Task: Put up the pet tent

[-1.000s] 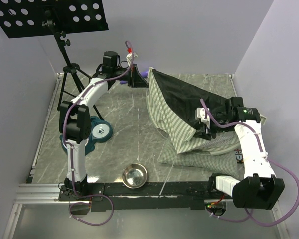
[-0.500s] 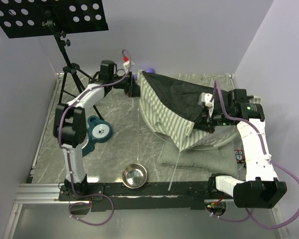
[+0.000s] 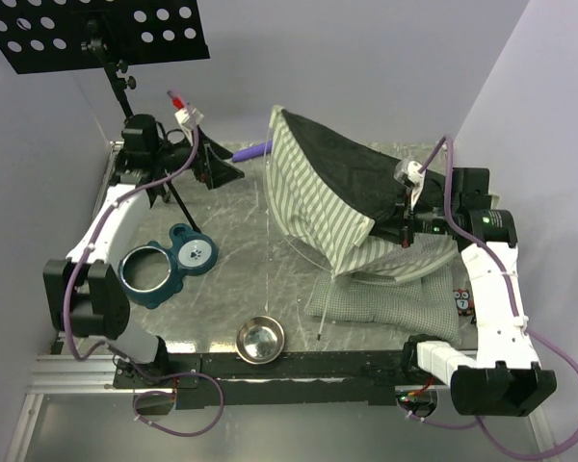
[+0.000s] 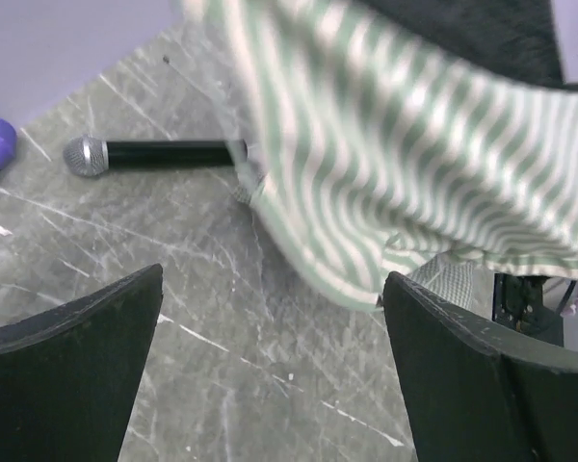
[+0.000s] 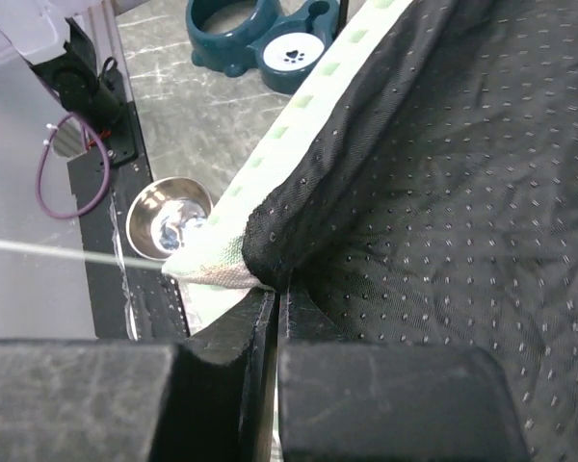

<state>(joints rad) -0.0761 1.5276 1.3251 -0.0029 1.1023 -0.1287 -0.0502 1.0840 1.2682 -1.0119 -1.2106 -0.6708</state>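
Pulling leftward off the pet tent (image 3: pixel 332 197), which it was touching half a second ago, the left tool (image 3: pixel 223 171) is now hovering well apart from the fabric with its fingers spread wide and nothing between them (its wrist view is showing only bare marbled surface (image 4: pixel 222 385) and a black microphone (image 4: pixel 154 152) lying just beside the striped hem). The right tool (image 5: pixel 275 318) is clamping tight on the tent's edge where green-striped cloth is meeting dark lining, holding the half-raised tent over the checked cushion mat (image 3: pixel 385 303) at the surface's right side, with what seems to be a thin pole (image 3: pixel 326 310) slanting down past the mat's left edge.
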